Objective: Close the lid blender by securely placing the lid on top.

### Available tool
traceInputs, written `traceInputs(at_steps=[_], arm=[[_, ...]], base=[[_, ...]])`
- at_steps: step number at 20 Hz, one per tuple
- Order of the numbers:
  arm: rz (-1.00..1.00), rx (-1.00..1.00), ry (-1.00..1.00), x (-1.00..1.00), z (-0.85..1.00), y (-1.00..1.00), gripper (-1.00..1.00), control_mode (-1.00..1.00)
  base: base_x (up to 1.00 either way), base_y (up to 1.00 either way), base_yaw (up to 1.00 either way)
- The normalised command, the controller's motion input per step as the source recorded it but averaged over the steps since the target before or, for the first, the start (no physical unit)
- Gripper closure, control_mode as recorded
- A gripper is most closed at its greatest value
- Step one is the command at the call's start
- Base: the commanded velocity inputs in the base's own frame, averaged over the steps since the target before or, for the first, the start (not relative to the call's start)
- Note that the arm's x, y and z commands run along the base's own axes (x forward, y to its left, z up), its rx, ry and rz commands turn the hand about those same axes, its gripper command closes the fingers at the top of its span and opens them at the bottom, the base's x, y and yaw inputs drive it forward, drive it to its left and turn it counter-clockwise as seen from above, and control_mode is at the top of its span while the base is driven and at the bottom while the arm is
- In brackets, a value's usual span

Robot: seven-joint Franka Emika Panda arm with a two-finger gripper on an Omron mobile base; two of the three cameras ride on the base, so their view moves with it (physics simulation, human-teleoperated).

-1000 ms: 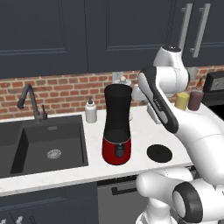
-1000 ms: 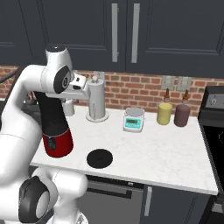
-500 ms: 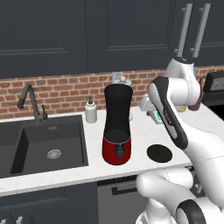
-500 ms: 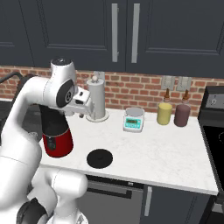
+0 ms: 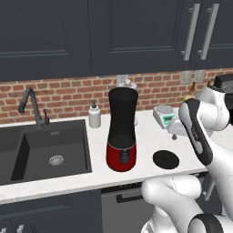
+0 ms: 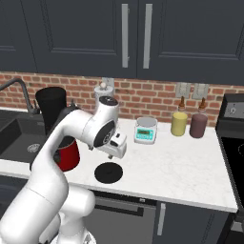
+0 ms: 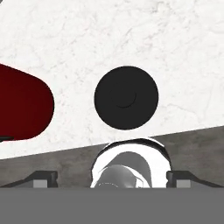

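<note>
left base view: blender (image 5: 122, 132), black jar on red base, upright on white counter (image 5: 145, 136) right of sink (image 5: 43, 150); lid (image 5: 165, 159) flat on counter, right of blender, apart from it. soap bottle (image 5: 94, 115) behind.

right base view: lid (image 6: 108, 172) near counter's front edge, below the hand.

hand view: gripper (image 7: 112, 178) above lid (image 7: 126, 97), fingertips (image 7: 43, 176) spread wide, holding nothing.

White arm bent at elbow, forearm angled down, wrist turned downward; gripper (image 7: 112, 179) pointing straight down, dark fingertips (image 7: 43, 178) spread wide apart, holding nothing.
</note>
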Motion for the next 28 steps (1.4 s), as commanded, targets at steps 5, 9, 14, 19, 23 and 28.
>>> traceInputs(at_steps=[5, 9, 14, 19, 23, 28], arm=[[0.00, 0.00, 0.09, 0.34, -0.55, 0.00, -1.00, -1.00], [0.00, 0.00, 0.06, 0.35, -0.49, 0.00, -1.00, -1.00], [0.00, 0.00, 0.02, 0.16, -0.43, 0.00, -1.00, -1.00], [0.00, -0.04, 0.01, 0.13, -0.42, 0.00, -1.00, -1.00], [0.00, -0.05, 0.06, 0.24, -0.26, 0.00, -1.00, -1.00], [0.00, -0.04, 0.04, 0.14, -0.16, 0.01, -1.00, -1.00]], base=[[0.00, 0.00, 0.00], [0.00, 0.00, 0.00], [0.00, 0.00, 0.00], [0.00, 0.00, 0.00], [0.00, 0.00, 0.00], [0.00, 0.00, 0.00]])
